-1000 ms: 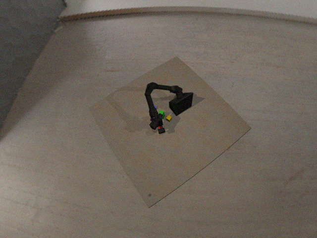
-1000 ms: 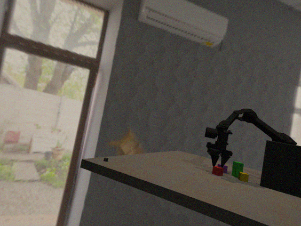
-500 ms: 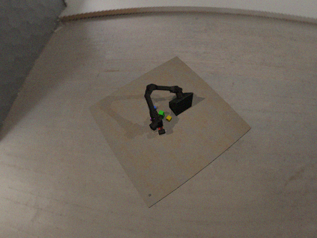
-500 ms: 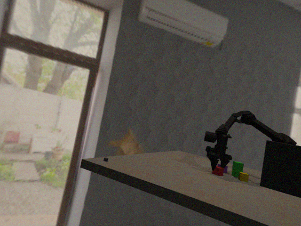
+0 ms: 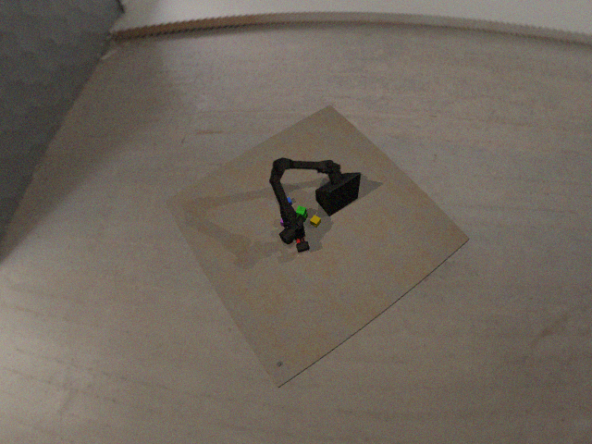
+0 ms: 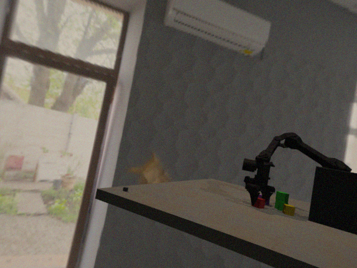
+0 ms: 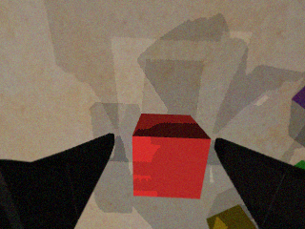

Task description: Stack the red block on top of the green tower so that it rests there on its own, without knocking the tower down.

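Claw (image 7: 164,143) spread wide, gripping nothing, 1 finger (image 7: 67,176) on each side of the red block (image 7: 169,159), not touching it. Block sits on the table (image 6: 184,201), near the upright green tower (image 6: 281,200); yellow block (image 6: 288,209) beside the tower.

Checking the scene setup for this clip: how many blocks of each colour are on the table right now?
Red block: 1
Green tower: 1
Yellow block: 1
Purple block: 1
Blue block: 1
Total: 5
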Available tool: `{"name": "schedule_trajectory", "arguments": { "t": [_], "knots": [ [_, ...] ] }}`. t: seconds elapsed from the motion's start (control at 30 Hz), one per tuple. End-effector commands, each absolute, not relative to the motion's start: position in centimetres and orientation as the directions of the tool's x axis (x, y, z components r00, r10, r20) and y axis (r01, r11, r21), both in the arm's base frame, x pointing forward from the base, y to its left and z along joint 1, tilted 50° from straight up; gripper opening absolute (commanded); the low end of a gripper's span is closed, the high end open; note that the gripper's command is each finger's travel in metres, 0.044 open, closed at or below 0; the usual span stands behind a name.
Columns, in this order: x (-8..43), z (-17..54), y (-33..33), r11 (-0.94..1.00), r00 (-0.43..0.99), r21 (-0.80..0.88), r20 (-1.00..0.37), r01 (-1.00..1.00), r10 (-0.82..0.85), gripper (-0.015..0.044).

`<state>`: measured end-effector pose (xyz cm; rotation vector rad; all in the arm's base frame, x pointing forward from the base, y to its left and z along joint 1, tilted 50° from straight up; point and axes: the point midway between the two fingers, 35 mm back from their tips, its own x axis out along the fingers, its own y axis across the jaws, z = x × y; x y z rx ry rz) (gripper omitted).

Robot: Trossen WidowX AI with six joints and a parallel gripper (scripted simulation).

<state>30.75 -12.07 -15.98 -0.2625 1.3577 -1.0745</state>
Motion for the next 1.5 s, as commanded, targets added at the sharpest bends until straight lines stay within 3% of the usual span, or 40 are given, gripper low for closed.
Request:
{"name": "schedule_trajectory", "arguments": {
  "t": [0.0,0.23,0.57,0.77,0.93,1.47],
  "knots": [
    [30.6,-16.1,-12.1,0.530,-0.155,-0.713,-0.651,0.459,-0.743,0.0440],
    [30.7,-16.0,-12.1,0.530,-0.155,-0.713,-0.651,0.459,-0.743,0.0440],
    [30.7,-16.0,-12.1,0.530,-0.155,-0.713,-0.651,0.459,-0.743,0.0177],
    [30.7,-16.0,-12.1,0.530,-0.155,-0.713,-0.651,0.459,-0.743,0.0138],
    [30.9,-15.2,-11.1,0.531,-0.154,-0.712,-0.652,0.460,-0.742,0.0006],
    [32.2,-10.3,-5.4,0.533,-0.153,-0.709,-0.655,0.461,-0.740,0.0000]
  ]
}}
